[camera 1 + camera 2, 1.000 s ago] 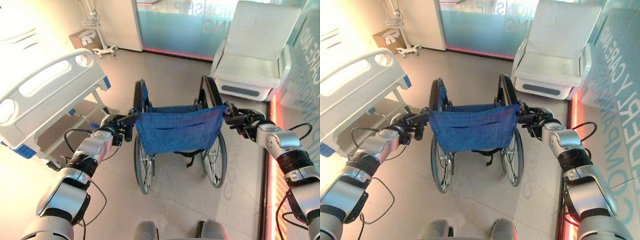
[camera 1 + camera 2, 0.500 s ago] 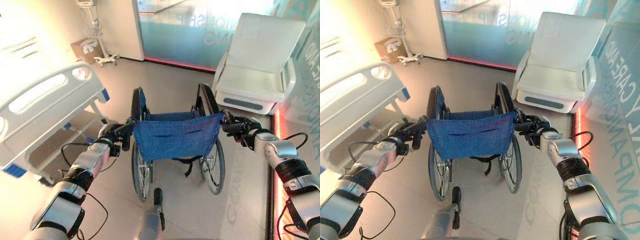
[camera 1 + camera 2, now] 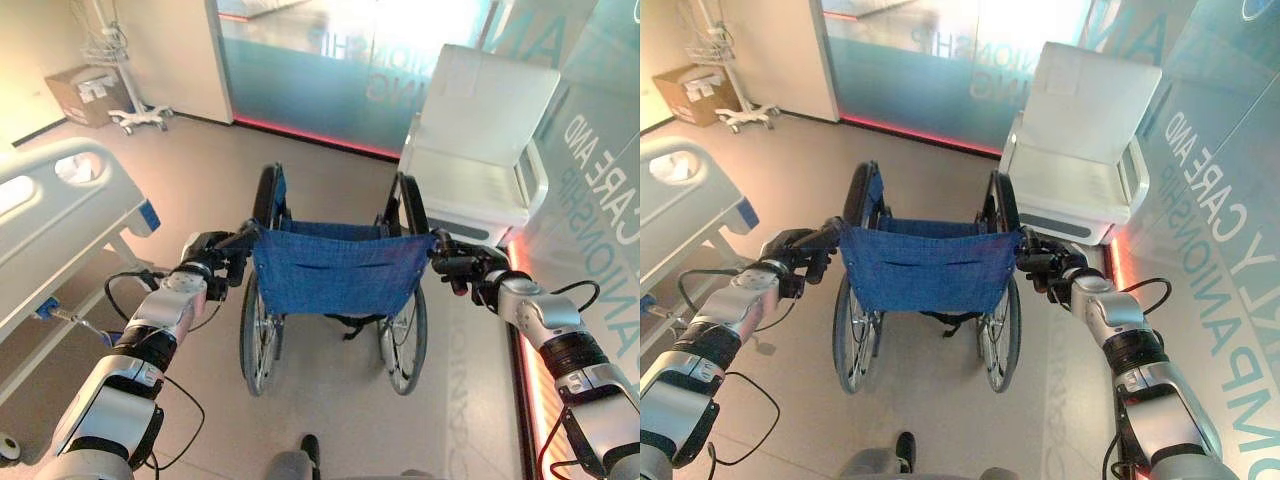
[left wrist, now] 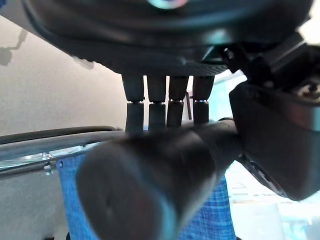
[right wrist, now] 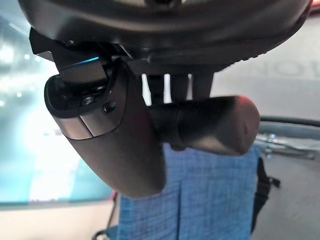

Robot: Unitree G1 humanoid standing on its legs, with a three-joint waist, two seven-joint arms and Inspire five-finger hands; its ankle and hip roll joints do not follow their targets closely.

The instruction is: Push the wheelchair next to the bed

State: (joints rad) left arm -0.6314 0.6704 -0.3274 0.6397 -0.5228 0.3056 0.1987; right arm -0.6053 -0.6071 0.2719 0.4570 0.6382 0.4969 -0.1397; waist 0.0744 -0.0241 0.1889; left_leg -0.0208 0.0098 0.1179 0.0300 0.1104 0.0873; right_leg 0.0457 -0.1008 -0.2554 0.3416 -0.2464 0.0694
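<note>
Blue-backed wheelchair (image 3: 335,275) being pushed, hospital bed (image 3: 55,235) at left.
Left hand (image 3: 215,262) and right hand (image 3: 468,275) are gripping its push handles, fingers curled; steering leftward seems next.

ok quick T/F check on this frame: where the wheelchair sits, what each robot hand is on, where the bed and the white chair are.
1. Both robot hands grip the wheelchair's push handles. True: the left robot hand is curled round the left handle, and the right robot hand round the right handle.
2. The wheelchair has a red fabric back. False: it is blue.
3. The bed is on the robot's left. True.
4. The white chair stands behind the robot. False: it is ahead, to the right of the wheelchair.
5. Someone sits in the wheelchair. False: nobody can be seen in it.
</note>
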